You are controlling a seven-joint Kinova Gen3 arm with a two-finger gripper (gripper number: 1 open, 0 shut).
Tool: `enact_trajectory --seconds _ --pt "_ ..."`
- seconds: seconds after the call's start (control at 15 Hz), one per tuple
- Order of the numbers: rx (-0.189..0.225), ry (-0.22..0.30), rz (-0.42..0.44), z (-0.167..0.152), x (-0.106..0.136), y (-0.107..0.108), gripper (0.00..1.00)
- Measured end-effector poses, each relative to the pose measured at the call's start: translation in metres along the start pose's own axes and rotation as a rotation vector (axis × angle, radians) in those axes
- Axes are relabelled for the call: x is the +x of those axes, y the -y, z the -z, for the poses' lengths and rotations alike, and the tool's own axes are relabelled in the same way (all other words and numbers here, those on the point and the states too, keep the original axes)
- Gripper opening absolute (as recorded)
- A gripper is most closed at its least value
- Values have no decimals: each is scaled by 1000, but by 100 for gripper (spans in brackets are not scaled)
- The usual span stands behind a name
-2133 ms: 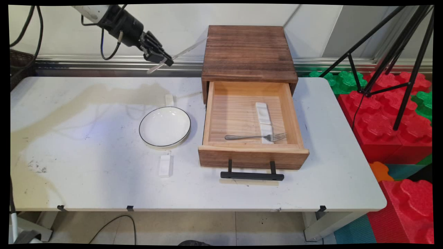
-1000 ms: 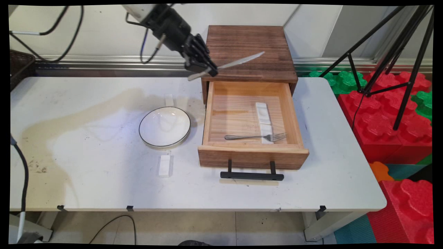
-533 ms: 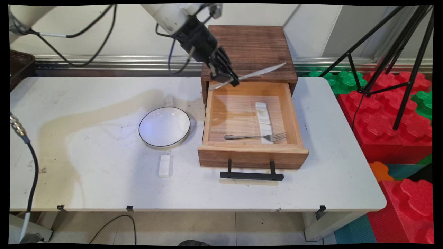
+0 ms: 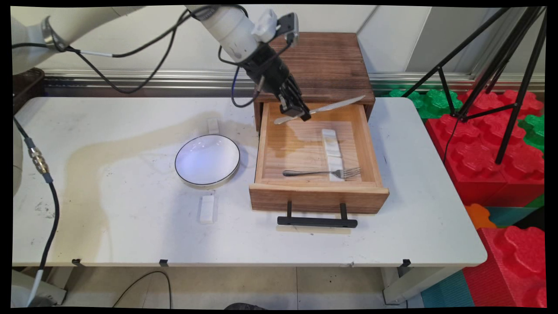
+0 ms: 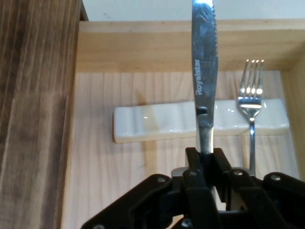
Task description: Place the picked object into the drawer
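The gripper (image 4: 302,114), jaws clamped on a knife (image 4: 335,105), hangs over the open drawer (image 4: 319,192), above its far end; a fork (image 4: 322,172) lies inside.

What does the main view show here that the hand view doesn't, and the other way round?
Only the main view: the plate, a small white block on the table near it, the drawer's black handle, and the tripod.
Only the hand view: the Royalstar lettering and toothed edge on the knife.
Both: the gripper shut on the knife over the open drawer, with the fork lying across the white rest inside.
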Motion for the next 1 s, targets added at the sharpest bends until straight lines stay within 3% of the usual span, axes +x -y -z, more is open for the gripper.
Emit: enact_trajectory --seconds 1.0 --pt "-13 75 53 -56 -24 9 0"
